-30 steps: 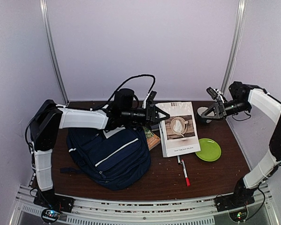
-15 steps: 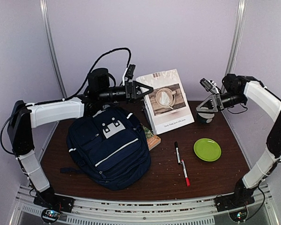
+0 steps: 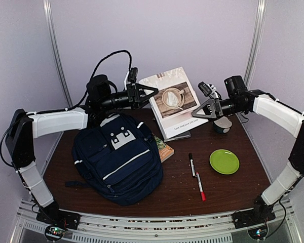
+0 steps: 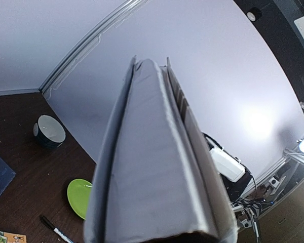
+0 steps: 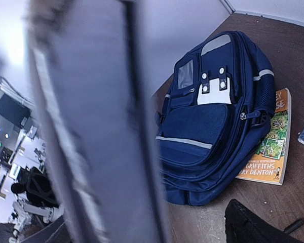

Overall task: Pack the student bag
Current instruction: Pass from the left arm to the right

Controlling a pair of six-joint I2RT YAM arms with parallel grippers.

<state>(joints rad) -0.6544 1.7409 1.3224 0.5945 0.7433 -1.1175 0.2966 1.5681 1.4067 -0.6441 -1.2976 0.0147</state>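
Observation:
The navy student bag (image 3: 119,157) lies flat at the left of the table, white patch at its top; it also shows in the right wrist view (image 5: 213,116). My left gripper (image 3: 149,92) is shut on the left edge of a large white book (image 3: 173,104) with a coffee-cup cover and holds it tilted in the air behind the bag. The book's edge fills the left wrist view (image 4: 152,167). My right gripper (image 3: 196,109) is at the book's right edge, jaws apart. In the right wrist view the blurred book (image 5: 96,126) stands left of one dark finger (image 5: 248,223).
A colourful paperback (image 3: 163,148) sticks out from under the bag's right side. A grey notebook (image 3: 181,135) lies under the raised book. Two pens (image 3: 191,165), one red-capped (image 3: 200,187), a green plate (image 3: 224,161) and a dark round cup (image 3: 223,125) lie to the right.
My left gripper has lifted the white book off the table and swung it up and back to the left. My right gripper has moved left to the book's right edge.

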